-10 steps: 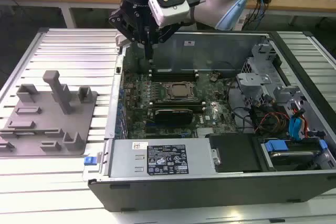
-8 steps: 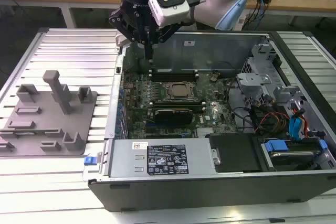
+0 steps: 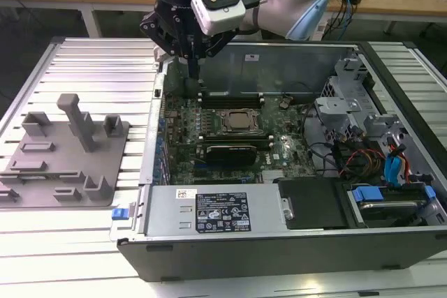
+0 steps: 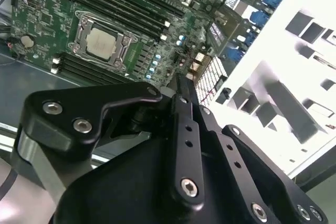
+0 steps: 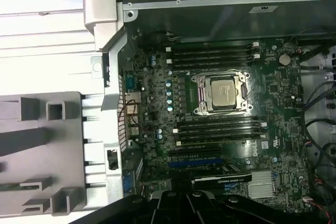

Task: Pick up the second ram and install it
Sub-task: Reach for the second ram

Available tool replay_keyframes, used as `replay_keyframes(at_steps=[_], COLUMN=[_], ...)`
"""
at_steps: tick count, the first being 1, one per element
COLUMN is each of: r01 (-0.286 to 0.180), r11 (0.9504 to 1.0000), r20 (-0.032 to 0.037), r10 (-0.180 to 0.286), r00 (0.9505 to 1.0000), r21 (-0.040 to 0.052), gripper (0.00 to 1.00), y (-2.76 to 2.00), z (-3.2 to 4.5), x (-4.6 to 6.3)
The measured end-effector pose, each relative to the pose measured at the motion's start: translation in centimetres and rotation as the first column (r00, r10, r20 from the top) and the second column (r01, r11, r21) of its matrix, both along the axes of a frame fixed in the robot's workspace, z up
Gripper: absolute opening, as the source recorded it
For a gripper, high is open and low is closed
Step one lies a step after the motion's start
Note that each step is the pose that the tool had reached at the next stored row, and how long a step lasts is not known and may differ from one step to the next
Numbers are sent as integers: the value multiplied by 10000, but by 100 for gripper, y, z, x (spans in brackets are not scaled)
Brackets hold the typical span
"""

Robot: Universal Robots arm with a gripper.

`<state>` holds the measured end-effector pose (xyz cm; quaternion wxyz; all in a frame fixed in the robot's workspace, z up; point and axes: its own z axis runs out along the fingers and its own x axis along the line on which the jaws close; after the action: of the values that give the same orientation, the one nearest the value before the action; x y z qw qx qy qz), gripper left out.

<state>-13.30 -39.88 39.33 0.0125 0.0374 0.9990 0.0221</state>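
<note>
Background: light-topped benches (image 3: 398,6) strewn with cables along the far side of the room. Nearer, a ribbed metal surface (image 3: 91,61) carries an open computer case (image 3: 279,252) lying on its side. A grey fixture plate (image 3: 66,190) with upright blocks lies beside it, on the exterior view's left.

Arm (image 3: 290,5) reaches in from the far side. Its hand (image 3: 190,73) points down over the far corner of the case, on the exterior view's left. It hangs above the edge of the motherboard (image 3: 183,130), near the end of the far bank (image 3: 230,99) of memory slots.

Hand state: fingers (image 4: 184,108) pressed together into one narrow dark tip, in the exterior view and the second wrist view. Nothing is nipped between them.

Board layout, first wrist view: processor (image 5: 221,92) mid-board in its metal frame. The far bank lies between it and the case wall, the near bank (image 5: 218,132) on its other side. A black expansion card (image 3: 227,153) stands just beside the near bank.

Second ram: cannot single it out. Both banks read as dark parallel bars, and I cannot tell which slots carry a stick.

Power supply (image 3: 209,211) with a black label lies along the near wall. Bundled cables (image 3: 363,155) and drive bays fill the exterior view's right.
</note>
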Motion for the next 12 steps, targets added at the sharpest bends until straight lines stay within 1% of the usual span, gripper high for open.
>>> replay_keyframes(at_steps=[2, 4, 7, 9, 11, 12], r01=[0, -1, 0, 0, 0, -1], r11=[10000, 10000, 10000, 10000, 10000, 10000], r20=[0, 0, 1, 1, 0, 1], r10=[0, 1, 0, 0, 0, 1], r00=[10000, 10000, 10000, 10000, 10000, 10000], r21=[1, 1, 1, 1, 1, 1], gripper=[8, 8, 8, 8, 8, 8], y=[2, 1, 2, 2, 2, 2], z=[-1, -1, -1, -1, -1, -1], x=[-135, -178, -303, -418, -497, -519])
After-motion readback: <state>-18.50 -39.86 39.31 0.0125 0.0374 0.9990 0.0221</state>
